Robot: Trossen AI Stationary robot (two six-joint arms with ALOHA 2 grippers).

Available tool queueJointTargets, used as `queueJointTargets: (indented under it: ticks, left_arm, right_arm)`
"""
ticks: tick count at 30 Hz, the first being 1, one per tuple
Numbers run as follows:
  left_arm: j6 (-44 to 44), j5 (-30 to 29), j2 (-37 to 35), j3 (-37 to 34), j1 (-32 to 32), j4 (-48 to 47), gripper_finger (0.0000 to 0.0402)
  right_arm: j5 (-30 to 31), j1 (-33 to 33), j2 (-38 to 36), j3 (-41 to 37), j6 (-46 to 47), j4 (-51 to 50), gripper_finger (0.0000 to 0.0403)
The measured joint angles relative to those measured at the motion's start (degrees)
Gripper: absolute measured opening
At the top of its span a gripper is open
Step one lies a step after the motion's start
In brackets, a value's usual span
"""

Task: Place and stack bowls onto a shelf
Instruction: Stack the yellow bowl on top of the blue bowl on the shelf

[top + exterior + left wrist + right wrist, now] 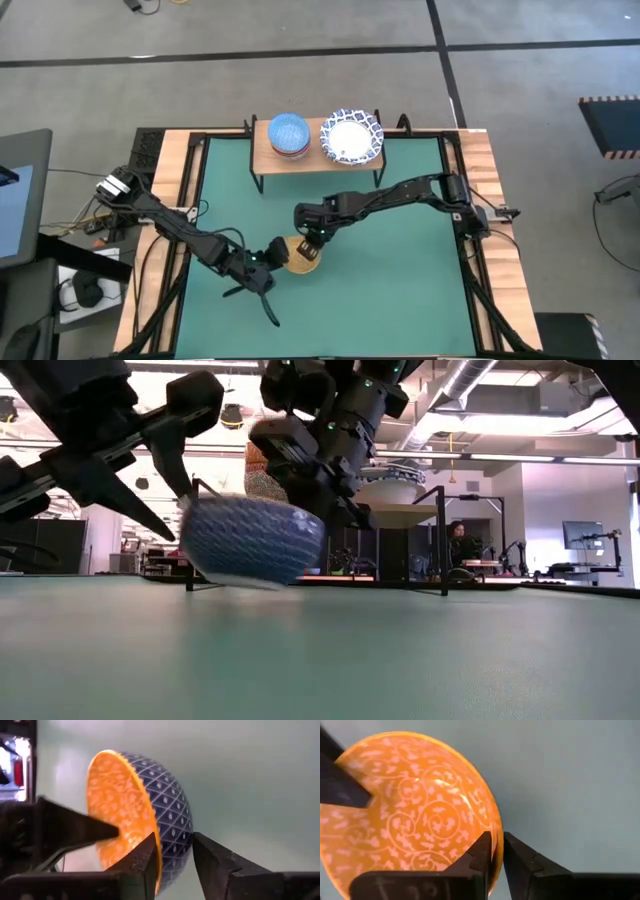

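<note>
A bowl, yellow-orange inside with a blue lattice outside, is in mid-table. My right gripper is shut on its rim, on the side toward the shelf. My left gripper is open at the opposite, left side, one finger over the inside and one beyond the outer wall. The light-wood shelf at the far edge carries a light blue bowl stacked on a red one, and white blue-rimmed bowls. My right gripper pinches the bowl's rim, one finger inside the bowl and one outside. It comes from above, slanting down. In the low view the bowl sits tilted, and its foot looks just clear of the table. My left gripper: whether its inner finger touches the bowl cannot be told; a gap shows beside the outer finger.
Green table top stretches between the bowl and the shelf and to the right. The shelf's black legs stand on the table. Wooden side rails and cables border the table. A person sits far behind in the room.
</note>
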Motion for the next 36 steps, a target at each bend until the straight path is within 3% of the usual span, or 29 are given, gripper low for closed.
queueJointTargets:
  ticks: [5,11,19,25,31,36]
  left_arm:
    - [-4.96,-3.33,-0.03,0.02,-0.04,-0.51,0.0130]
    - [-15.57,-9.49,-2.56,0.44,-0.94,-3.20,0.0159]
    - [-48.24,-12.76,-16.02,1.31,-2.23,-20.04,0.0174]
    - [-65.08,-14.18,-26.06,1.34,-2.13,-27.41,0.0174]
    - [-68.12,-21.22,-30.77,1.37,-1.24,-29.32,0.0174]
    - [-65.67,-25.60,-30.88,1.35,2.19,-29.16,0.0174]
  right_arm:
    - [2.01,-0.27,0.10,-0.24,-0.50,-2.97,0.0038]
    - [3.08,-0.55,-0.37,-0.02,-0.20,-2.91,0.0038]
    - [2.69,-1.07,-3.12,8.50,-4.05,-7.56,0.0038]
    - [6.92,-6.17,-7.76,20.28,-12.61,-11.42,0.0038]
    - [18.76,-15.81,-11.14,28.31,-19.08,-9.83,0.0037]
    - [17.62,-24.16,-10.38,28.94,-19.11,-6.87,0.0038]
